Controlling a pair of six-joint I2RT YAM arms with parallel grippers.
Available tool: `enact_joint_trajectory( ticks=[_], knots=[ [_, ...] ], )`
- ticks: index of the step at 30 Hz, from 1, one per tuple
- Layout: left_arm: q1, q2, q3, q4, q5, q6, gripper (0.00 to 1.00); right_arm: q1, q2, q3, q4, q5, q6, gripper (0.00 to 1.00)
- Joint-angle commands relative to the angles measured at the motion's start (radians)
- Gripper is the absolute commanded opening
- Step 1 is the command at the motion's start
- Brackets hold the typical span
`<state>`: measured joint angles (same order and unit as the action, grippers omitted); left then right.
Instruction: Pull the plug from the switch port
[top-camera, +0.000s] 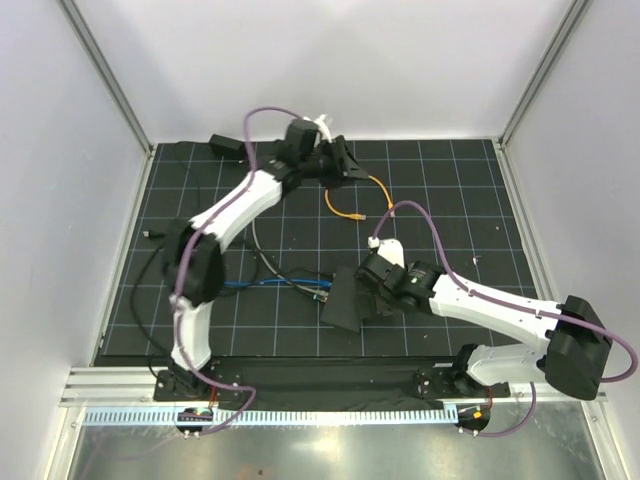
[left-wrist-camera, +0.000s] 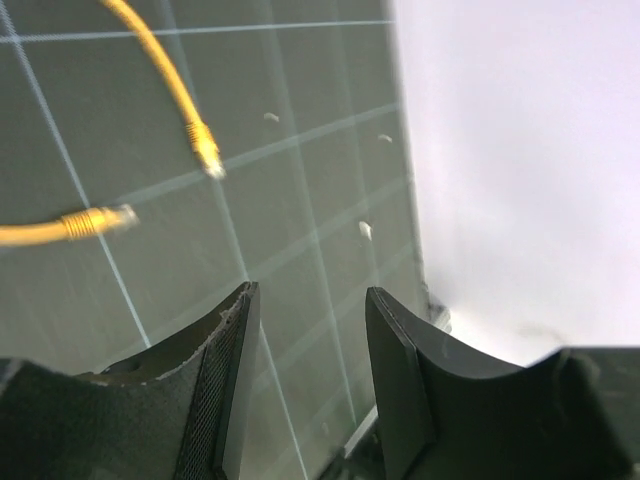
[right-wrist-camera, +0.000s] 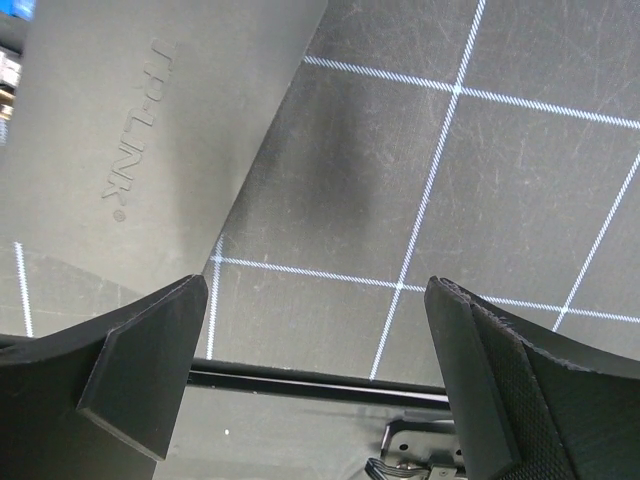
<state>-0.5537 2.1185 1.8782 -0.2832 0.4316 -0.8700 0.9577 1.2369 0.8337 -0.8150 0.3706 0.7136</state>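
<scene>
The flat black switch box (top-camera: 345, 302), marked TP-LINK, lies near the front middle of the mat and fills the upper left of the right wrist view (right-wrist-camera: 150, 130). Blue cables (top-camera: 270, 283) run into its left edge, where the ports are; the plugs there are too small to make out. My right gripper (top-camera: 366, 296) is open and empty just right of the box, its jaws over bare mat (right-wrist-camera: 315, 285). My left gripper (top-camera: 350, 168) is open and empty at the back of the mat (left-wrist-camera: 308, 295). A loose yellow cable (top-camera: 350, 207) lies in front of it, with both plugs free (left-wrist-camera: 205, 148).
A small black adapter (top-camera: 225, 146) sits at the back left. A grey cable (top-camera: 262, 255) curves across the mat toward the box. White walls enclose the gridded mat (top-camera: 460, 190). A metal rail (top-camera: 330, 412) runs along the front edge.
</scene>
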Motion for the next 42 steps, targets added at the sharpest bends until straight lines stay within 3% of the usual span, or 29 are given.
enact_joint_trajectory(
  ticks=[1, 3, 8, 15, 20, 23, 24, 27, 32, 42],
  knots=[
    [-0.006, -0.276, -0.187, 0.041, -0.051, 0.071, 0.50, -0.008, -0.030, 0.053, 0.049, 0.011, -0.031, 1.00],
    [-0.008, -0.403, -0.282, 0.050, -0.062, 0.057, 0.49, -0.008, -0.031, 0.059, 0.071, -0.004, -0.052, 1.00],
    [-0.008, -0.656, -0.711, 0.197, -0.068, -0.055, 0.49, -0.010, 0.007, 0.081, 0.108, -0.045, -0.074, 0.98],
    [-0.043, -1.034, -1.193, 0.417, -0.198, -0.274, 0.50, -0.014, 0.061, 0.093, 0.191, -0.105, -0.086, 0.95],
    [-0.124, -1.234, -1.372, 0.427, -0.333, -0.332, 0.51, -0.017, 0.107, 0.116, 0.201, -0.119, -0.098, 0.92],
    [-0.172, -1.307, -1.488, 0.446, -0.422, -0.395, 0.55, -0.020, 0.110, 0.125, 0.204, -0.119, -0.100, 0.92],
    [-0.182, -1.347, -1.516, 0.456, -0.451, -0.412, 0.62, -0.023, 0.110, 0.125, 0.206, -0.121, -0.101, 0.92],
    [-0.250, -1.391, -1.626, 0.518, -0.543, -0.472, 0.64, -0.028, 0.110, 0.122, 0.211, -0.128, -0.101, 0.92],
    [-0.429, -1.375, -1.726, 0.628, -0.779, -0.504, 0.57, -0.030, 0.125, 0.122, 0.215, -0.139, -0.097, 0.92],
    [-0.492, -1.165, -1.752, 0.822, -0.892, -0.538, 0.46, -0.031, 0.154, 0.127, 0.224, -0.145, -0.088, 0.92]
  ],
)
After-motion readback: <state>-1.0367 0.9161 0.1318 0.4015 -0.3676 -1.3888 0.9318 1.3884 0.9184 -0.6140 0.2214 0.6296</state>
